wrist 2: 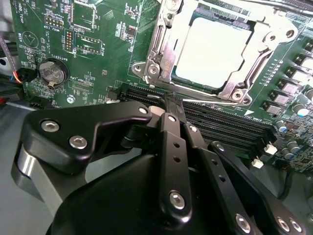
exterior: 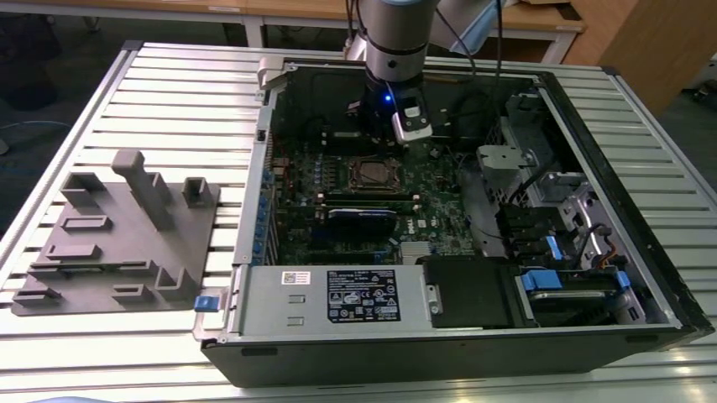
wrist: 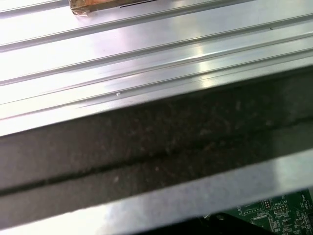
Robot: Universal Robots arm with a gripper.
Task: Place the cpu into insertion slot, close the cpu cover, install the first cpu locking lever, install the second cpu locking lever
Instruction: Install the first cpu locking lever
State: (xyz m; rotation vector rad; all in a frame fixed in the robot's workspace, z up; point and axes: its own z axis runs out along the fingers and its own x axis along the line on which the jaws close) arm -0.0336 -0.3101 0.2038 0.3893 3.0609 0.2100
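The claw (wrist 2: 172, 104), pressed together and empty, hangs over the memory slots (wrist 2: 230, 125). The chip (wrist 2: 213, 50), framed by its cover (wrist 2: 161, 46), lies just beyond its tips.

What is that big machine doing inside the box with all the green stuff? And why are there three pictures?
It is a robot arm reaching into an open computer case on a ridged metal table. The exterior view looks on from outside. The two wrist views come from cameras riding on the arm. The green part is the motherboard. In the second wrist view the black gripper is pinched shut, holding nothing I can see. It is close to the cpu, which sits under its silver cpu cover. A grey tray lies on the table too.
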